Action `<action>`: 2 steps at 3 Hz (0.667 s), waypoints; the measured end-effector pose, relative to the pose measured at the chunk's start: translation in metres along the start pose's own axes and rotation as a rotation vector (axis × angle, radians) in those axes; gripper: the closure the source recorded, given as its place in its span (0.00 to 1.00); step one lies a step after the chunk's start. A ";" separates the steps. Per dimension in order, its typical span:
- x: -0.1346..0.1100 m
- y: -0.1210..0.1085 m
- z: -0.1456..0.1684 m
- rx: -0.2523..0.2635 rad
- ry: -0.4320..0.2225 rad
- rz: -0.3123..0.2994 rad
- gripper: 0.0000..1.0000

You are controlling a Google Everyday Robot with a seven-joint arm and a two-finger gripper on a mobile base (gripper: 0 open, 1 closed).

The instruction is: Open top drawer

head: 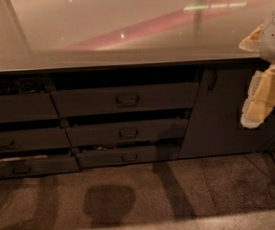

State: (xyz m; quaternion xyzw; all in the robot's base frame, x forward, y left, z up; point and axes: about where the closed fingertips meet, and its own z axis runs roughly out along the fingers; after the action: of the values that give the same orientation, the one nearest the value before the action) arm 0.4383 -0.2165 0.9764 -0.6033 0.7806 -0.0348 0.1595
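Jaws wide open, the gripper (pixel 261 99) hangs at the right edge, before the cabinet door (pixel 218 119), well apart from the top drawer (pixel 89 102) under the countertop (pixel 127 56). Best to line up squarely on its bail handle (pixel 127 99), hook it, then pull straight out. No readable writing anywhere

hand (pixel 257 104): far right, before cabinet door (pixel 218 121) | top drawer (pixel 89 102) front: free approach | countertop (pixel 103 32) overhangs above

A glossy grey countertop (pixel 103 28) spans the view, the hand (pixel 257 104) at its right.
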 end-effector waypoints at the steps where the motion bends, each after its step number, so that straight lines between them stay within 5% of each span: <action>1: 0.000 0.000 0.000 0.000 0.000 0.000 0.00; 2: -0.008 -0.021 0.027 -0.070 -0.012 0.011 0.00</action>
State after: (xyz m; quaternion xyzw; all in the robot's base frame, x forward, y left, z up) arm 0.4675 -0.2110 0.9579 -0.6045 0.7836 -0.0029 0.1433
